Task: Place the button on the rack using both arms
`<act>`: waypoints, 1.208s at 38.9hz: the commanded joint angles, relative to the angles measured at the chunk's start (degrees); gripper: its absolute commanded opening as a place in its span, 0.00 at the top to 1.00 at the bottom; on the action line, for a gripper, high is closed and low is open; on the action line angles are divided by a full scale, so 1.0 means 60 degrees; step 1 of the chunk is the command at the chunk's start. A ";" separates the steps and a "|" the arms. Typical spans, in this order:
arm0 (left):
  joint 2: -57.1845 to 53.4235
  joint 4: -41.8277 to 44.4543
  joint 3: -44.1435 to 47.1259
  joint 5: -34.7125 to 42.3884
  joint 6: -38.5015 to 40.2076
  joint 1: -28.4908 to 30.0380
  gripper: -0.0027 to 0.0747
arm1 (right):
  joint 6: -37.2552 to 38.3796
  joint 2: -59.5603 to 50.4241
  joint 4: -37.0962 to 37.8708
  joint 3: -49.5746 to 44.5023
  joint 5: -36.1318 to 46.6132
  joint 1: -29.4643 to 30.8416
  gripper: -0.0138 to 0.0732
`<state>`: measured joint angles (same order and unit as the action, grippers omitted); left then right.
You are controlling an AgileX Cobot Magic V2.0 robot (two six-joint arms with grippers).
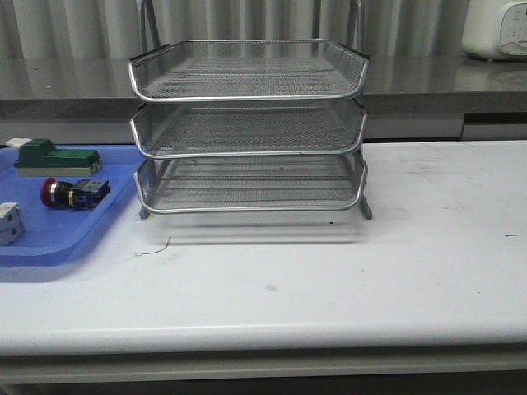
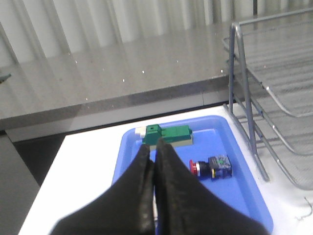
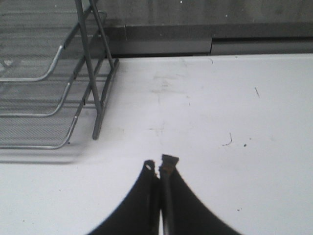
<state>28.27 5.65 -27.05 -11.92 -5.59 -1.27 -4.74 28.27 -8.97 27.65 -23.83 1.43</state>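
The button (image 1: pixel 74 192), with a red head and dark body, lies on its side in a blue tray (image 1: pixel 58 243) at the left of the table; it also shows in the left wrist view (image 2: pixel 211 166). The silver three-tier wire-mesh rack (image 1: pixel 247 123) stands at the middle back, all tiers bare. My left gripper (image 2: pixel 154 149) is shut and empty, above the tray, to the side of the button. My right gripper (image 3: pixel 160 165) is shut and empty over bare table, to the right of the rack (image 3: pixel 49 78). Neither arm shows in the front view.
A green block component (image 1: pixel 53 156) lies at the tray's back; it also shows in the left wrist view (image 2: pixel 168 134). A white cube-like part (image 1: pixel 8 222) sits at the tray's left. A grey counter ledge (image 1: pixel 445 82) runs behind the table. A white appliance (image 1: pixel 498 29) stands back right.
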 commanded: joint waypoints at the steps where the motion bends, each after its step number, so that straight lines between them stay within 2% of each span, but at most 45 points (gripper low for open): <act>1: 0.0314 -0.0009 -0.0381 0.0604 0.0088 -0.0009 0.99 | 0.0023 0.0159 -0.0095 0.0368 0.0665 0.0044 0.88; 4: 0.0314 -0.0009 -0.0381 0.0649 0.0088 -0.0009 0.97 | 0.0023 0.0150 -0.0095 0.0368 0.0665 0.0044 0.79; 6: 0.0314 -0.0009 -0.0381 0.0645 0.0088 -0.0009 0.90 | 0.0023 0.0150 -0.0095 0.0368 0.0665 0.0044 0.68; 10: 0.0314 -0.0009 -0.0381 0.0479 0.0088 -0.0009 0.59 | 0.0023 0.0150 -0.0095 0.0368 0.0665 0.0044 0.40; 12: 0.0314 -0.0016 -0.0381 0.0418 0.0088 -0.0009 0.43 | 0.0023 0.0150 -0.0095 0.0368 0.0700 0.0044 0.31; 15: 0.0314 -0.0016 -0.0360 0.0399 0.0088 -0.0009 0.24 | 0.0023 0.0150 -0.0178 0.0368 0.0723 0.0044 0.23; 17: 0.0314 -0.0016 -0.0347 0.0417 0.0088 -0.0009 0.17 | 0.0023 0.0178 -0.0433 0.0387 0.0638 0.0044 0.22; 21: 0.0314 -0.0016 -0.0347 0.0417 0.0088 -0.0009 0.15 | 0.0023 0.0821 -0.1274 0.0621 0.0319 0.0044 0.22; 24: 0.0314 -0.0016 -0.0347 0.0434 0.0088 -0.0009 0.15 | 0.0023 0.1979 -0.2170 0.1042 0.0168 0.0044 0.22; 34: 0.0314 -0.0016 -0.0347 0.0433 0.0088 -0.0009 0.15 | -0.0215 0.5256 -0.3980 0.1697 0.1209 0.0044 0.22; 40: 0.0314 -0.0016 -0.0347 0.0436 0.0088 -0.0009 0.15 | -0.1578 0.6947 -0.5666 0.2077 0.1043 0.0044 0.27; 44: 0.0314 -0.0016 -0.0347 0.0453 0.0088 -0.0009 0.15 | -0.3031 0.7868 -0.7319 0.2493 0.0551 0.0044 0.32; 47: 0.0314 -0.0016 -0.0347 0.0453 0.0088 -0.0009 0.15 | -0.4362 0.8429 -0.8711 0.2824 0.0009 0.0044 0.32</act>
<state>29.68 5.65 -27.27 -13.39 -5.59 -1.27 -22.23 76.97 -50.82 41.07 -22.40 1.43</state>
